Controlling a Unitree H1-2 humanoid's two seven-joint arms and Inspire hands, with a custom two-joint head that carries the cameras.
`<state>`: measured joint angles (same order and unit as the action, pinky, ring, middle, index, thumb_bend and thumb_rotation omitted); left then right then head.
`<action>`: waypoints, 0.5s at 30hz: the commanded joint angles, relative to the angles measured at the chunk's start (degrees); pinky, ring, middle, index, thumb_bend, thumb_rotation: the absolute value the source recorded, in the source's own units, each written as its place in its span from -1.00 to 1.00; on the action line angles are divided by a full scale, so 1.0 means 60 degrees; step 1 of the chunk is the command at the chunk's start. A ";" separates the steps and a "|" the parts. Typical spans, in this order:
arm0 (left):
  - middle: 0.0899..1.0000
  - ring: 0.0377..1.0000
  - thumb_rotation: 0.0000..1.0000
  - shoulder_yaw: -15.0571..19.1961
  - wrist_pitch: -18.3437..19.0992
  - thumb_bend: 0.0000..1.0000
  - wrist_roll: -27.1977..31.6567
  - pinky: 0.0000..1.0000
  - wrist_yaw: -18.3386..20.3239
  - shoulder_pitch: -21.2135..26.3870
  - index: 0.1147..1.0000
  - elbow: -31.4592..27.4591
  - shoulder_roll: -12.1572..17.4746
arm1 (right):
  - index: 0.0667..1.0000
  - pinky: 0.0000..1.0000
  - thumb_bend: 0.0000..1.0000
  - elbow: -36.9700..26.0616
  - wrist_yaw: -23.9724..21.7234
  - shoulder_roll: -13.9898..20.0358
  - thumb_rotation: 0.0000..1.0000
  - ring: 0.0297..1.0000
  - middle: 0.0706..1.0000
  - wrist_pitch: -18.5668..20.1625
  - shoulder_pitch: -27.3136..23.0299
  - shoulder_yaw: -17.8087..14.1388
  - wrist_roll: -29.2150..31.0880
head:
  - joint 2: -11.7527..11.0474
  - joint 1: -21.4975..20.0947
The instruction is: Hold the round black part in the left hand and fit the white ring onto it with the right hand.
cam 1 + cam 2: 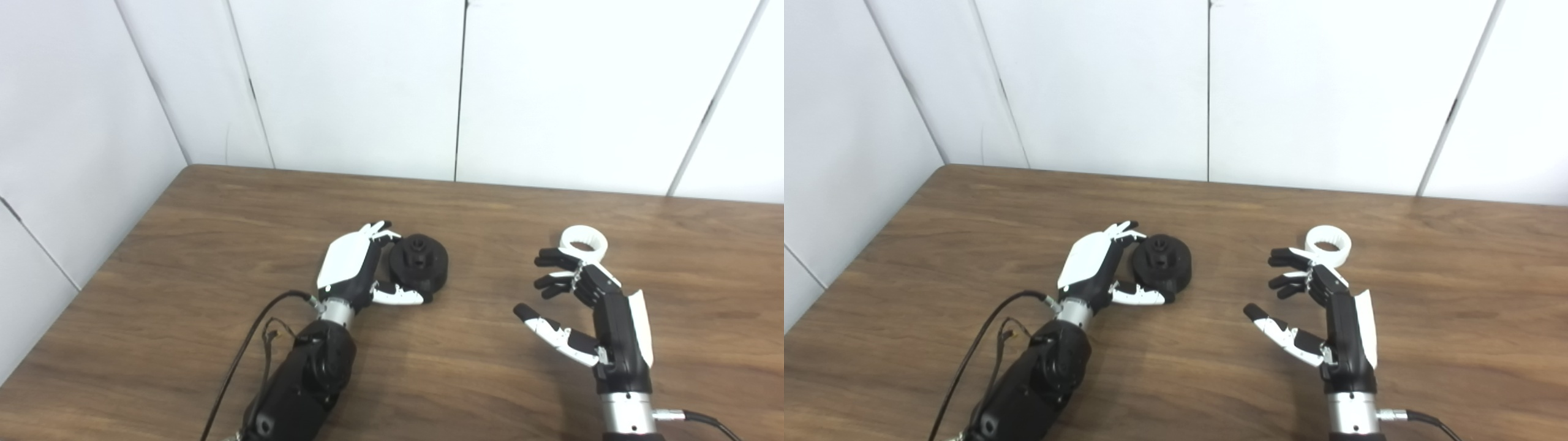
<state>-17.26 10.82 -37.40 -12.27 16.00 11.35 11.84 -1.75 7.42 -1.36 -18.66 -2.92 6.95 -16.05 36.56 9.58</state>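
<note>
L hand closing in on black part, R hand nearing ring.

Left hand (pixel 350 269) is cupping the round black part (pixel 420 264) on the desk (pixel 184 245), fingers curled round its side w/ thumb under; grip looks partial. Right hand (pixel 588 312) is hovering open, fingers spread, white ring (pixel 584 241) lying just beyond fingertips. Ring prob. light, stiff; pinch by rim.
</note>
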 commanded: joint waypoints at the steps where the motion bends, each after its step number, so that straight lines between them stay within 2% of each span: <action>1: 0.84 0.90 -0.36 -0.0182 -0.0251 0.73 -0.0140 0.82 0.0255 -0.0223 0.16 -0.0296 0.0104 | 0.31 -0.08 0.34 0.0234 0.0042 -0.0015 -0.93 0.06 0.28 -0.0046 0.0294 -0.0055 0.0002 | 0.0006 -0.0044; 8: 0.86 0.91 -0.35 -0.0401 -0.0259 0.74 -0.0341 0.80 0.0608 -0.0762 0.17 -0.1208 0.0119 | 0.30 -0.09 0.34 0.0257 0.0113 -0.0085 -0.95 0.05 0.27 -0.0009 0.0253 -0.0045 -0.0138 | -0.0006 -0.0229; 15: 0.88 0.95 -0.31 -0.0598 -0.0004 0.74 -0.0504 0.86 0.1248 -0.1243 0.19 -0.2256 0.0071 | 0.30 -0.08 0.33 0.0145 0.0087 -0.0147 -0.96 0.06 0.27 0.0104 0.0281 -0.0007 -0.0217 | 0.0022 -0.0277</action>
<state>-20.36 10.38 -38.89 -6.15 8.62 -0.13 11.89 -1.82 7.54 -1.78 -17.95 -2.97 6.92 -17.04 36.65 7.91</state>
